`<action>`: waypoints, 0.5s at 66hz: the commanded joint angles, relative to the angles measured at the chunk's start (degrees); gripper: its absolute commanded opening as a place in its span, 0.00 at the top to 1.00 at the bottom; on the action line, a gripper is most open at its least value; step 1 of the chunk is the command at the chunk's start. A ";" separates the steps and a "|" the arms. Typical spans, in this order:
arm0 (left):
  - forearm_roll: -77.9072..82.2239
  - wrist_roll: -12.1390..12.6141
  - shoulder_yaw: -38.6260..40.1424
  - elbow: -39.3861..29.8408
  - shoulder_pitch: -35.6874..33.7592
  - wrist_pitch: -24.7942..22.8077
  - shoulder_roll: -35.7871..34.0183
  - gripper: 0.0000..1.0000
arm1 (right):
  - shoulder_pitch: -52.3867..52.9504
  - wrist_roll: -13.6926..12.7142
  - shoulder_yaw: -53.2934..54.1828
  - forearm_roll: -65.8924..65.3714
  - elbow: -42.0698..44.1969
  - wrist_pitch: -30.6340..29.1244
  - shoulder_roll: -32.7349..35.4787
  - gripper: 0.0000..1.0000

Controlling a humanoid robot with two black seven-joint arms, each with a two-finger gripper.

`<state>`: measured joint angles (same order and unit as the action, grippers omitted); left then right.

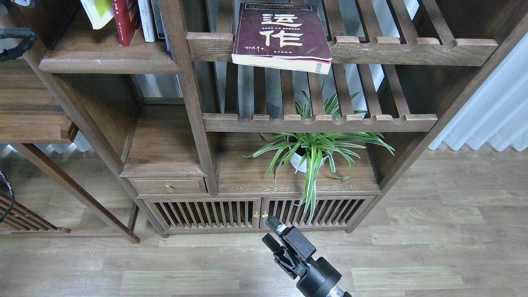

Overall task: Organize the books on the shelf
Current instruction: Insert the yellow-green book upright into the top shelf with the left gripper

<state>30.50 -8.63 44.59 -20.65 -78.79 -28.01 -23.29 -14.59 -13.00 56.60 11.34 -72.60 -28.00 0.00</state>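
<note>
The yellow-and-white book (97, 11) hangs tilted at the top left, just left of the red book (126, 21), which stands on the solid dark-brown shelf (108, 61). Its upper part is cut off by the view's top edge, so what holds it is hidden. The thick maroon book (282, 35) lies flat on the upper slatted shelf (412, 48), and its front edge juts over the rail. My right gripper (271, 234) is low over the floor in front of the cabinet, open and empty. Of my left arm only a black cable (16, 40) shows; its gripper is out of view.
A thin white-spined book (145, 20) and a dark-spined book (157, 20) stand right of the red book. A bookcase post (183, 82) separates the two bays. A potted spider plant (309, 152) sits on the lower board. A small brass-knobbed drawer (167, 186) is at lower left.
</note>
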 commanded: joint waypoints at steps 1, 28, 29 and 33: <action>0.00 0.11 -0.02 -0.09 -0.05 0.01 -0.01 0.66 | -0.08 -0.01 0.00 0.00 0.00 0.00 0.00 0.01; -0.09 -0.24 0.24 -2.20 -0.22 0.01 0.08 0.60 | -0.26 -0.01 0.79 0.00 -0.08 0.00 0.00 0.01; -0.09 -0.24 0.33 -2.20 -0.31 0.01 0.08 0.60 | -0.26 -0.01 0.79 0.00 -0.08 0.00 0.00 0.01; -0.09 -0.33 0.59 -2.29 -0.49 0.01 0.08 0.60 | -0.26 -0.01 0.79 0.00 -0.08 0.00 0.00 0.01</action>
<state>30.41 -8.82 44.68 -22.57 -79.02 -28.00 -23.21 -14.85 -13.00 57.36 11.34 -72.68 -28.01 0.00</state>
